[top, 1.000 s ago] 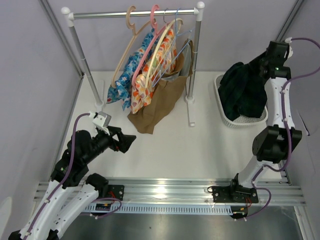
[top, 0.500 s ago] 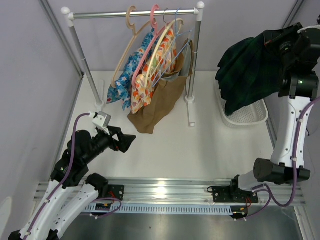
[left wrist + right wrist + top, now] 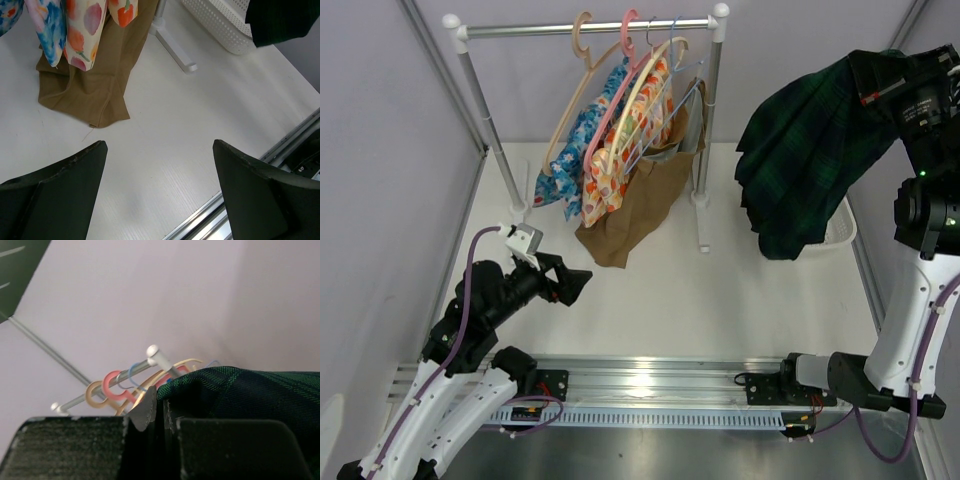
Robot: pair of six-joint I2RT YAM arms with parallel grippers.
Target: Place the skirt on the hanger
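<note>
Plaid skirt lifted high on the right.
The right gripper (image 3: 868, 82) holds the skirt (image 3: 805, 150) hanging above the white basket (image 3: 842, 233); the cream hanger (image 3: 642, 90) hangs on the rail (image 3: 520, 30), well apart.

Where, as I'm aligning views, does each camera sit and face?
Top: overhead from the near side, looking down on table, rack, basket; left arm, right arm show.
Left wrist: low, facing across the table to the brown garment; open left gripper shows.
Right wrist: high, facing the rack and wall; right gripper shut on the skirt.
Shared: top and right wrist both show the rack.
</note>
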